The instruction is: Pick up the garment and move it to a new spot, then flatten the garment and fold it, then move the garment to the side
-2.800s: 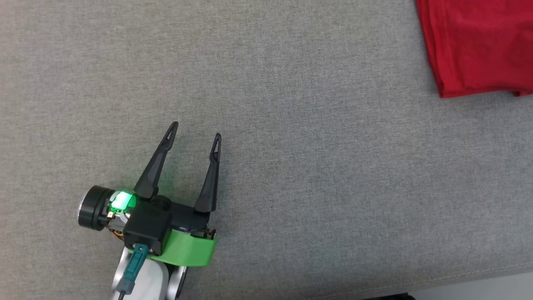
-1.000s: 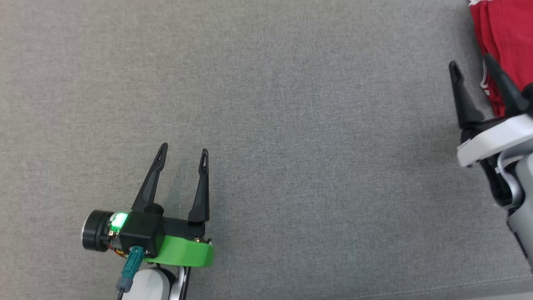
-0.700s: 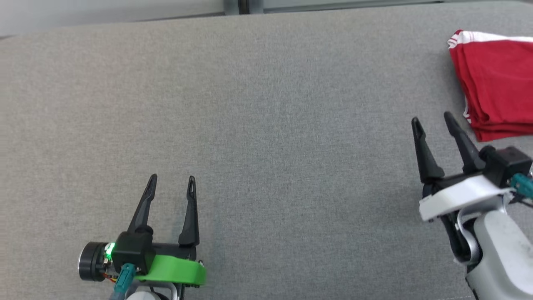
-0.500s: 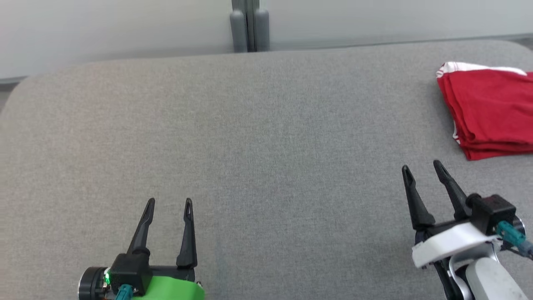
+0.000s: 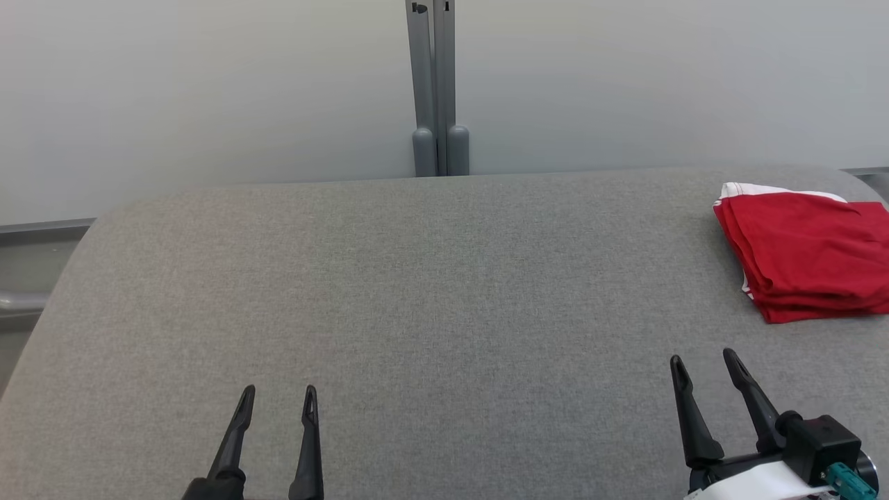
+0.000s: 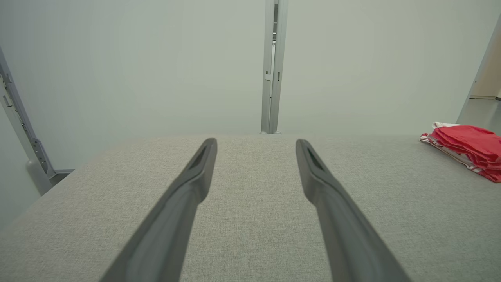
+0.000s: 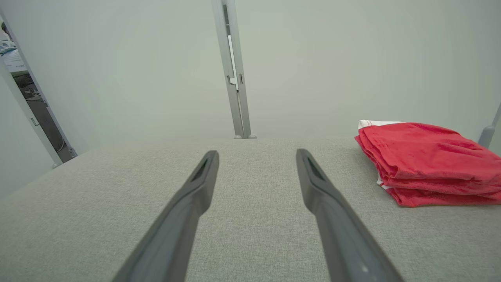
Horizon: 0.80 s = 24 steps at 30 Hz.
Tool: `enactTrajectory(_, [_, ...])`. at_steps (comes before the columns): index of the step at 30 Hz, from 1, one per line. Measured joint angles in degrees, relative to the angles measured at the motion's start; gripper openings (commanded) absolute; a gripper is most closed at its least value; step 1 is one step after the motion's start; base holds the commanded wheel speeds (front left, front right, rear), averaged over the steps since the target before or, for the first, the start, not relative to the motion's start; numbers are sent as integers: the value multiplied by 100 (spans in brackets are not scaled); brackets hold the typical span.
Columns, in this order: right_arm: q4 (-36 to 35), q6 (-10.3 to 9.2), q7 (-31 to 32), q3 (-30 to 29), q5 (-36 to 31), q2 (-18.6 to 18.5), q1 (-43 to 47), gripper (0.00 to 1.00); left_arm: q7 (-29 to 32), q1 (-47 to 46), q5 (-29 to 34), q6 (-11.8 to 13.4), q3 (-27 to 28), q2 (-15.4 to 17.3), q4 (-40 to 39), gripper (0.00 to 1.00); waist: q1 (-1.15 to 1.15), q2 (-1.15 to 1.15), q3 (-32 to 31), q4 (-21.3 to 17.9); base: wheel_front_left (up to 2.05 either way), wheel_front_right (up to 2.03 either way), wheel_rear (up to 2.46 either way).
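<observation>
Both the left end effector (image 5: 279,401) and right end effector (image 5: 703,362) were held wide, empty. The folded red cloth garment (image 5: 809,253), far right on the grey fabric desk (image 5: 430,278), was judged soft, light, best pinched at its layered edge.

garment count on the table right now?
1: a folded red garment at the table's far right, ahead of the right tool. The frame cuts it off, so more could lie beyond.

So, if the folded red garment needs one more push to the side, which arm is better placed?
Probably the right. The right gripper is open and empty, just short of the garment on the right side; the left gripper, also open, sits far across the grey surface.
</observation>
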Motion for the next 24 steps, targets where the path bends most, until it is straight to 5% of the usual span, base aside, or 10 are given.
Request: enactTrajectory(24, [30,0,0,1,-43,136,201,100,0,98,100,16,33,0,181,100,0,0,-109,129,0,0,0])
